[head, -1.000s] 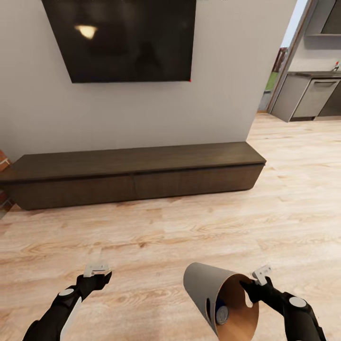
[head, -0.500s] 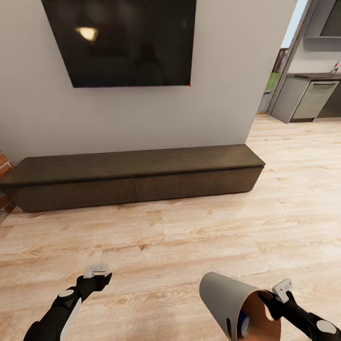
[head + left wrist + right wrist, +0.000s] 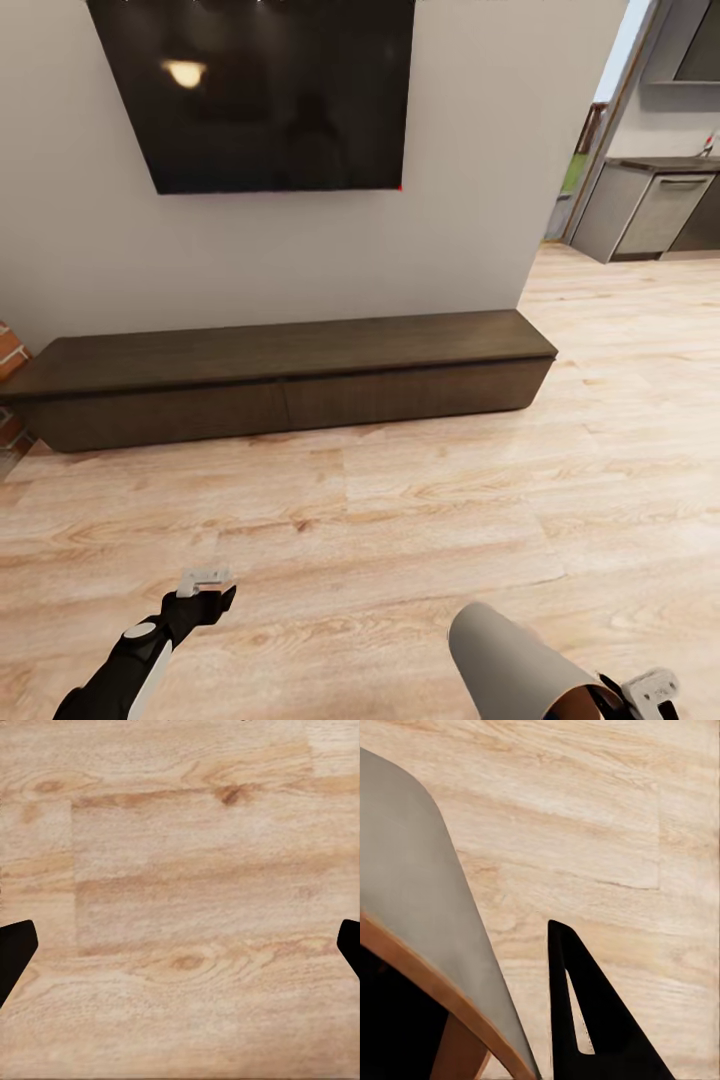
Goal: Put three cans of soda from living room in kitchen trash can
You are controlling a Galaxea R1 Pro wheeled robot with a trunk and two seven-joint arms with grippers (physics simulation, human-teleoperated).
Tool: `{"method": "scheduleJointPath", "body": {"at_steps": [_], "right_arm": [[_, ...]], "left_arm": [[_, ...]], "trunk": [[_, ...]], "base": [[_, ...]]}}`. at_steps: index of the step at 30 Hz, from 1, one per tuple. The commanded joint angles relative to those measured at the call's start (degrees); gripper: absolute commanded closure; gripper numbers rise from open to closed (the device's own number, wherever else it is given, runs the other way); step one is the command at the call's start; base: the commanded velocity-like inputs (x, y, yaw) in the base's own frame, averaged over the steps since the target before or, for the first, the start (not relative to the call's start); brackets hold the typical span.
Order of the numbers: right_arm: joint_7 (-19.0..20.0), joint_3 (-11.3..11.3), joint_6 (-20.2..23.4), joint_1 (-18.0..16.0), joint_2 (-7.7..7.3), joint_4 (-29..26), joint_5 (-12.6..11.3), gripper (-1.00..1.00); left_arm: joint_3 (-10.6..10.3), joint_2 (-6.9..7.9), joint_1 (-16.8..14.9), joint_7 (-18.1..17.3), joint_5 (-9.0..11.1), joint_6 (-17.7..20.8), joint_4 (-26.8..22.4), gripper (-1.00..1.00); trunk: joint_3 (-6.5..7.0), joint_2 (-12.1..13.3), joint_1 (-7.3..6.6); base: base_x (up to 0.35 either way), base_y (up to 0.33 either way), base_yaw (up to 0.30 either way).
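Observation:
The tash can (image 3: 510,660) is a pale grey tapered bin, tipped on its side at the head view's lower right edge, with its mouth cut off by the frame. My right gripper (image 3: 630,700) is shut on its rim. In the right wrist view one black finger (image 3: 566,975) lies outside the grey wall (image 3: 420,892), over the wood floor. The cans of soda are hidden. My left gripper (image 3: 205,592) hangs open over bare wood floor, its fingertips wide apart in the left wrist view (image 3: 180,945).
A long dark bench (image 3: 280,375) runs along the white wall under a black TV (image 3: 255,90). Red brick (image 3: 10,360) shows at the left edge. At the right, an opening leads to grey kitchen cabinets (image 3: 650,205). Wood floor (image 3: 400,500) lies between me and the bench.
My right arm has carried the bin down and to the right, so its mouth and the can seen inside it have left the view. The left arm has hardly moved. The camera shifted slightly.

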Motion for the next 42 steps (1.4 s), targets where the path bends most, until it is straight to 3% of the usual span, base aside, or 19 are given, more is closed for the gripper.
{"method": "scheduleJointPath", "body": {"at_steps": [1,8,15,20,29,30,36,42], "right_arm": [[-0.3,-0.2,-0.4,0.1,-0.12,0.3,-0.4,1.0],[-5.3,-4.2,-0.9,0.7,-0.41,1.7,-1.2,1.0],[-5.4,-4.9,0.4,0.4,0.62,1.8,-1.3,1.0],[-5.3,-4.9,5.0,0.0,0.88,1.8,-1.2,1.0],[-5.1,-4.8,19.3,-4.3,0.9,1.8,-1.1,1.0],[-5.1,-4.8,23.2,-6.0,0.93,1.8,-1.1,1.0],[-5.2,-4.7,30.9,-10.3,1.29,1.8,-1.0,1.0],[-5.7,-1.6,47.9,-18.9,2.91,1.8,-0.9,1.0]], "left_arm": [[0.0,0.0,0.0,0.0,0.0,-0.1,0.1,-1.0],[0.0,0.0,0.0,0.0,-0.1,-0.3,0.4,-1.0],[0.0,0.0,0.0,0.0,-0.1,-0.4,0.7,-1.0],[0.0,0.0,0.0,0.0,-0.2,-0.5,0.8,-1.0],[0.0,0.0,0.0,0.0,-0.1,-1.0,2.7,-1.0],[0.1,0.0,0.0,0.0,-0.1,-1.6,3.0,-1.0],[0.0,-0.02,0.0,0.1,-0.2,-1.9,3.3,-1.0],[-0.3,0.0,0.0,0.1,-0.2,-3.5,5.5,-1.0]], "trunk": [[0.2,0.4,-0.23],[1.45,3.2,-1.77],[2.71,6.0,-3.3],[3.61,8.0,-4.4],[5.22,11.6,-6.38],[5.4,12.0,-6.6],[6.48,14.5,-7.92],[7.56,16.9,-9.23]], "base": [[0.0,0.0,0.0],[0.0,0.0,0.0],[0.0,0.0,0.0],[0.0,0.0,0.0],[0.0,0.0,0.0],[0.0,0.0,0.0],[0.0,0.0,0.0],[0.0,0.0,0.0]]}}
